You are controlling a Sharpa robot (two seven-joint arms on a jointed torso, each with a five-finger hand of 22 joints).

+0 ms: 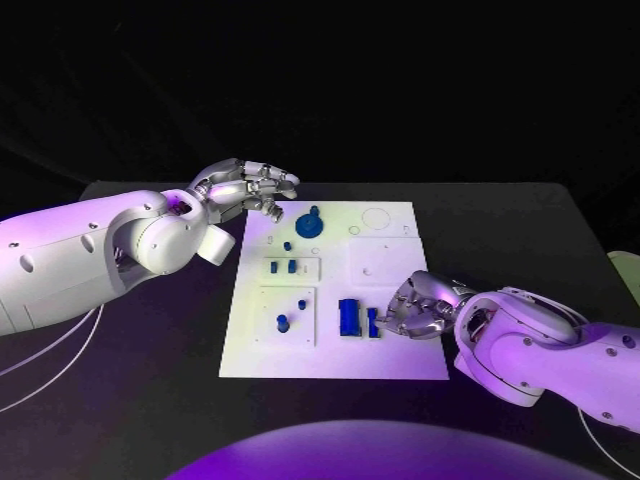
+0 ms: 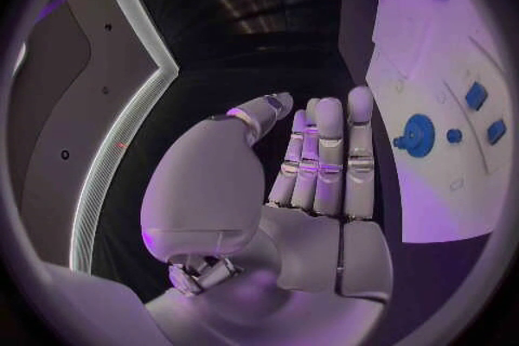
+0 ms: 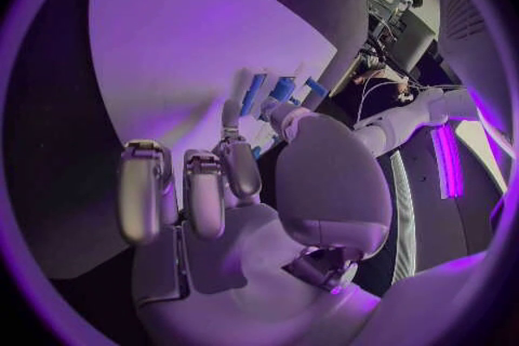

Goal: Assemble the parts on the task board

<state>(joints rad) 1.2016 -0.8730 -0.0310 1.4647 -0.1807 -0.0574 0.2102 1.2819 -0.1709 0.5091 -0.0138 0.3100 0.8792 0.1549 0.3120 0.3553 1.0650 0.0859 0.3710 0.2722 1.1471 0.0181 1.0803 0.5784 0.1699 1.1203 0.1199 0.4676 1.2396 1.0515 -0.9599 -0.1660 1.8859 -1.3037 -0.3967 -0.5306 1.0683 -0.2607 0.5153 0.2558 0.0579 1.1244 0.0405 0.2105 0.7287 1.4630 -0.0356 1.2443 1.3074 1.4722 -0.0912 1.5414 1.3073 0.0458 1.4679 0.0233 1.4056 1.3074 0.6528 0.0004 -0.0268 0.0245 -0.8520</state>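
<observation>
While the left hand point(image 1: 248, 188) hangs at the far left corner of the task board point(image 1: 335, 355), fingers straight, side by side and holding nothing, the right hand point(image 1: 418, 306) is well above the board's near right part, just beside the pair of upright blue bars point(image 1: 350, 318). Those bars lie directly to the inner side of the right hand, their long axes running near-to-far along the board, so the right hand is plainly the nearer one for them. Its fingers are curled, and whether they pinch a part I cannot tell.

From the left wrist, the round blue disc with a knob point(image 2: 415, 136) and small blue pieces point(image 2: 476, 95) beside it show on the board off to the side of the flat palm point(image 2: 314, 190), well apart from its fingertips. From the right wrist, blue parts point(image 3: 284, 89) stand just past the fingers point(image 3: 240, 166), near the thumb; contact stays hidden there.
</observation>
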